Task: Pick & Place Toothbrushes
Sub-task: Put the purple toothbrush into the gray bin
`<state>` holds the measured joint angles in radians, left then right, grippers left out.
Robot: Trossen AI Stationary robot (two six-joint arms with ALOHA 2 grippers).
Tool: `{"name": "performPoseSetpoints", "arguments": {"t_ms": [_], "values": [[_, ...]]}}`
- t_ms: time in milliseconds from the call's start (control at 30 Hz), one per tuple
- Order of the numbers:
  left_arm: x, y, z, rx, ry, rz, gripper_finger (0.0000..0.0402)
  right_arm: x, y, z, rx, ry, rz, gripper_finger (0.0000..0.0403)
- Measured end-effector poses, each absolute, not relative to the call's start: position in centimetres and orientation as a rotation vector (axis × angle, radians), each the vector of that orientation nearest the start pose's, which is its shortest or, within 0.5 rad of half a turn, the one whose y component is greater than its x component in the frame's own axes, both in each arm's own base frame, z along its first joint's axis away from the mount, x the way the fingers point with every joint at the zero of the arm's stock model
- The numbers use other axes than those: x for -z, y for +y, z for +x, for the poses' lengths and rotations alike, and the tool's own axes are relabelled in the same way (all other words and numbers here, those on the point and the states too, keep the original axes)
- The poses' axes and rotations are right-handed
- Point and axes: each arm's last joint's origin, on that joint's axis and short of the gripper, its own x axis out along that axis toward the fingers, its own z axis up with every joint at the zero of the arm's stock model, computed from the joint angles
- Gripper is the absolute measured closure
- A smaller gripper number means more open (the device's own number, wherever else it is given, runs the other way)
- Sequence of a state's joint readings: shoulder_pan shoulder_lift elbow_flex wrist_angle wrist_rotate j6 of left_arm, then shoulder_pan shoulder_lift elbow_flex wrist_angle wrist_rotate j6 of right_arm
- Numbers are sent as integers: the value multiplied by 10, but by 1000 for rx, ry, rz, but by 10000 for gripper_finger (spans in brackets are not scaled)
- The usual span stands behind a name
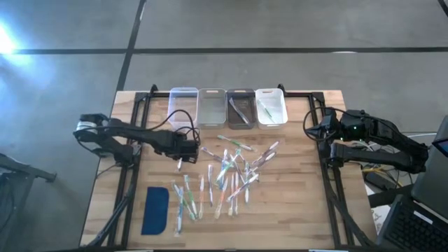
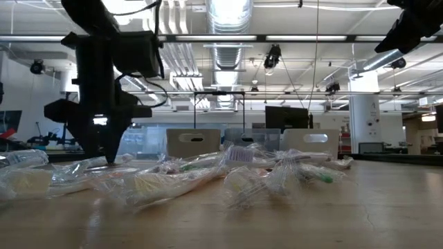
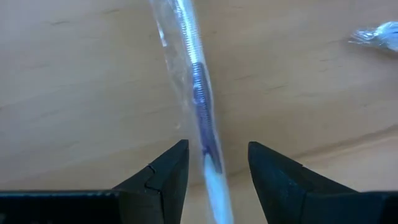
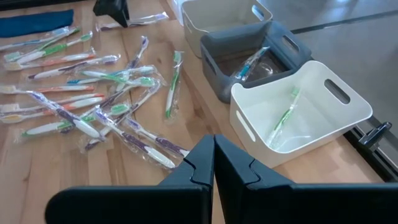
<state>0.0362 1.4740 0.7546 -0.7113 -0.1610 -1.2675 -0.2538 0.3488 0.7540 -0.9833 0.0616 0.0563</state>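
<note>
A: How many bins (image 1: 227, 106) on the table (image 1: 294, 217)?

B: Four, in a row at top centre of the high view. From the left: one clear, one pale grey, one dark grey, one white.

A: Anything in them?

B: Right wrist view shows one green toothbrush (image 4: 285, 116) in the white bin (image 4: 298, 112) and one teal-handled one (image 4: 250, 62) in the dark grey bin (image 4: 249, 62). The other two, can't tell.

A: And the loose toothbrushes (image 1: 224, 175)?

B: A scattered pile, mid-table, below the bins in the high view. Approx. two dozen; they overlap in clear wrappers, so no exact count. Pink, green, teal and purple accents.

A: Grippers?

B: Two. Left gripper (image 1: 183, 158) sits centre-left in the high view, at the pile's upper-left edge, pointing down at the table. Its fingers stand apart, w/ one wrapped purple-handled toothbrush (image 3: 199, 99) running between them in the left wrist view. Whether the fingers touch it, can't tell. In the low view the tips are down at the table surface, left of frame.

A: Right one?

B: Right gripper (image 4: 214, 158) is at the table's right edge, upper right of the pile in the high view, fingers pressed together, holding nothing.

A: Anything else?

B: One dark-blue pad (image 1: 155, 208), lower left of the high view, apart from the pile.
</note>
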Motion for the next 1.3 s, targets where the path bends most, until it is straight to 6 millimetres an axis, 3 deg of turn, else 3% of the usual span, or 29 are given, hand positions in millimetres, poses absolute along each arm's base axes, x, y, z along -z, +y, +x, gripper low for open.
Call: {"name": "performPoseSetpoints", "arguments": {"t_ms": [300,767,1300], "values": [[-138,18,229,-1049,1082,-970,231,-293,-15,52,323,569,110,394],[-137,19,227,-1061,1086,-952,314,-293,-15,52,323,569,110,394],[-147,18,224,-1019,1055,-954,355,-293,-15,52,323,569,110,394]]}}
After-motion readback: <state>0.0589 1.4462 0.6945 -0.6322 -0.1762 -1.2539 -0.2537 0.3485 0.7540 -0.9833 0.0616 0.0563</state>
